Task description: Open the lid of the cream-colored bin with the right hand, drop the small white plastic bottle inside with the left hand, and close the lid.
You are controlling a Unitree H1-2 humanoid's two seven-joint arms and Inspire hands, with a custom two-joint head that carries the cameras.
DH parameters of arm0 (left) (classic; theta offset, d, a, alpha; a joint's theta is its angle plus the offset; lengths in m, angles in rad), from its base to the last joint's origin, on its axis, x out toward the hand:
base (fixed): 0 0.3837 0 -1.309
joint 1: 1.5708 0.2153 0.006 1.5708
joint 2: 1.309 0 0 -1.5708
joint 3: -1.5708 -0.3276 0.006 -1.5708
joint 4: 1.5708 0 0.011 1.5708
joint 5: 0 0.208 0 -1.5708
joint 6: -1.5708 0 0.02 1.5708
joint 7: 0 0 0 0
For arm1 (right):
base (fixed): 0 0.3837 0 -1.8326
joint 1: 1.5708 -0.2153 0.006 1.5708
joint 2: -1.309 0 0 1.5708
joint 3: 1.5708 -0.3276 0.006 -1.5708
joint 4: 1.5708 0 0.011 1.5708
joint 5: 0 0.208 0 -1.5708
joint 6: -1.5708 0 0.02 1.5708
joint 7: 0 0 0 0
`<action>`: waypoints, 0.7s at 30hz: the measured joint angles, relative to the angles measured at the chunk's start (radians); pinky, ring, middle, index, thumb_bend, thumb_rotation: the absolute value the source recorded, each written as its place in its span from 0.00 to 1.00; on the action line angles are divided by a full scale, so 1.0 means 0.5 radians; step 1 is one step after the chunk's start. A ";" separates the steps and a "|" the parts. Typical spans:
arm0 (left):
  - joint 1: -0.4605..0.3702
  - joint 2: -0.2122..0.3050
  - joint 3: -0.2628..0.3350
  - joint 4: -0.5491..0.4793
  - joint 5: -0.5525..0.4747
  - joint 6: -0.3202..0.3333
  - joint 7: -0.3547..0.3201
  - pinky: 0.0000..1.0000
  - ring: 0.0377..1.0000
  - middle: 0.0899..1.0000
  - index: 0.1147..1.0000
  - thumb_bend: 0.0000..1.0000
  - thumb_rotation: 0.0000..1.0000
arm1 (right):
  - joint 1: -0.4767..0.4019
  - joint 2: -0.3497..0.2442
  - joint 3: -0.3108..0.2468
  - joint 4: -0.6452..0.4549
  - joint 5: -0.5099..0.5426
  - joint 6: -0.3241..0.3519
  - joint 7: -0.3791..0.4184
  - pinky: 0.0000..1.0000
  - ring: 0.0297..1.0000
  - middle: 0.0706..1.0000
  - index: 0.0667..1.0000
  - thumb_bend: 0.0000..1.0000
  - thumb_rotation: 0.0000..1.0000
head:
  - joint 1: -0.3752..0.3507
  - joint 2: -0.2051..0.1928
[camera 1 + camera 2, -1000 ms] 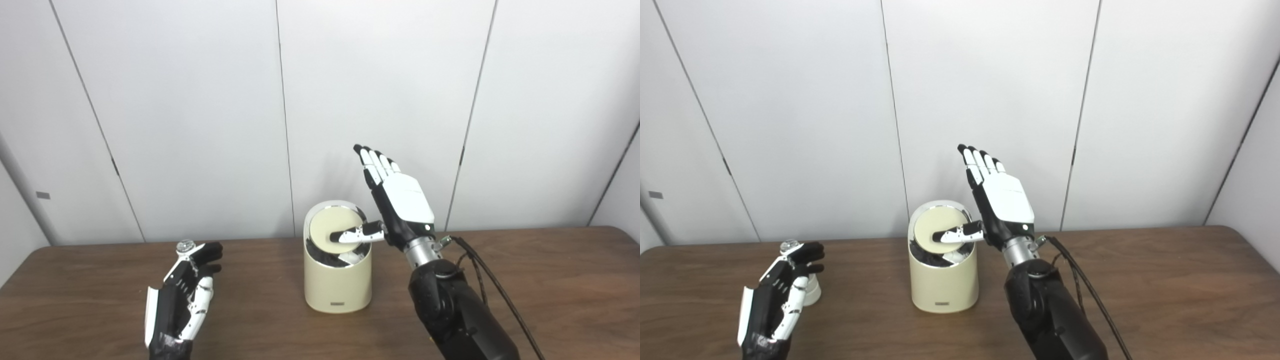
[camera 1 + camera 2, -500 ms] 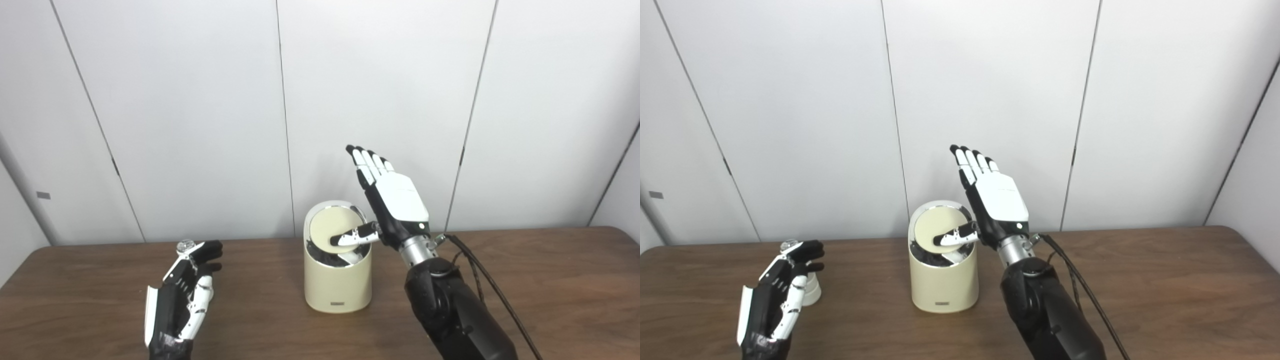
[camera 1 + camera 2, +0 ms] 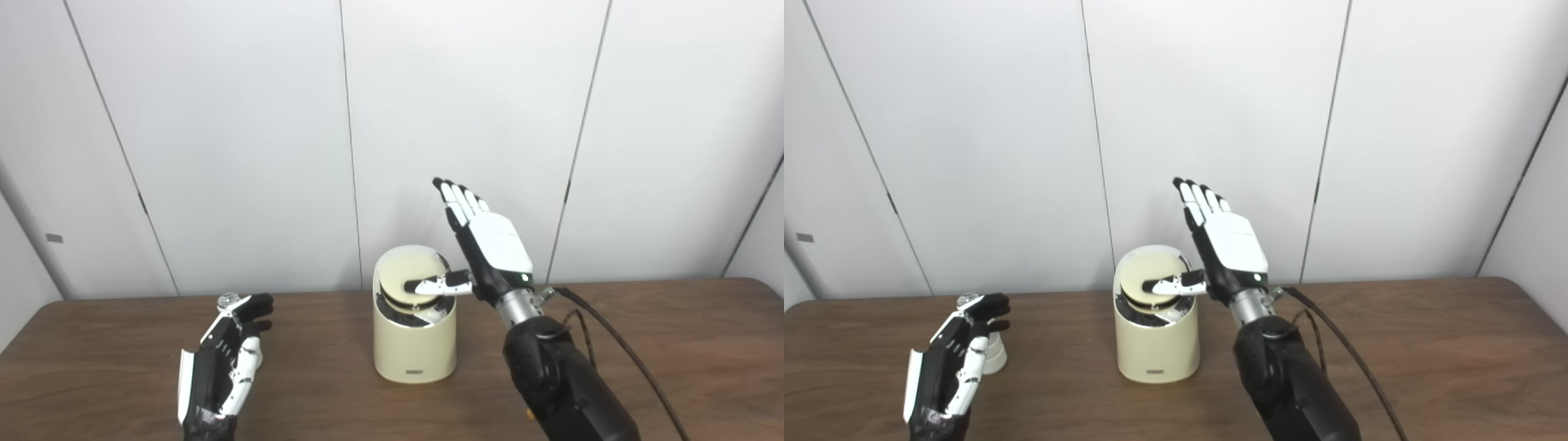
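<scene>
Right eye view shows the cream-coloured cylindrical bin (image 3: pixel 1156 334) standing upright in the middle of the brown wooden table (image 3: pixel 1427 343), its round cream lid (image 3: pixel 1149 277) tilted with the near edge raised, so a dark crescent of opening shows at the front. The white-and-black right hand (image 3: pixel 1226 245) stands just to the right of the bin, fingers spread and pointing up and slightly left, holding nothing; only its thumb reaches leftward and rests across the lid's top.

The small white plastic bottle (image 3: pixel 994 355) stands upright on the table well to the left of the bin, its long axis vertical and its silvery cap (image 3: pixel 964 300) pointing up. The black-and-white left hand (image 3: pixel 949 367) is right beside it, on its near-left side, fingers loosely extended towards the far edge and curled around nothing (whether a fingertip touches the cap I cannot tell).

So the left hand is by far the nearer to the bottle, and the bottle lies just far-right of its palm. My judgement is that the coming move calls for a sideways closing around the upright body, then a carry rightward to the opening. That gap looks narrow, so the lid probably has to swing further up.
</scene>
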 measured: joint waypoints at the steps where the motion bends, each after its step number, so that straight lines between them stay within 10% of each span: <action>1: 0.000 0.000 0.002 0.000 0.001 0.000 0.001 0.69 0.74 0.73 0.69 0.21 0.56 | 0.018 0.014 -0.038 -0.016 0.086 0.001 0.035 0.99 1.00 1.00 1.00 0.81 0.74 | 0.000 -0.003; 7: 0.000 -0.001 0.000 0.001 0.003 0.000 0.000 0.68 0.74 0.73 0.69 0.22 0.57 | 0.041 0.080 -0.203 -0.142 0.550 0.001 0.227 0.95 1.00 1.00 1.00 0.84 0.84 | -0.003 -0.003; 21: 0.000 -0.006 0.003 0.001 0.004 0.000 0.002 0.68 0.74 0.72 0.68 0.22 0.55 | 0.147 0.071 -0.262 -0.276 0.712 -0.008 0.286 0.92 0.99 1.00 1.00 0.81 0.99 | 0.009 0.000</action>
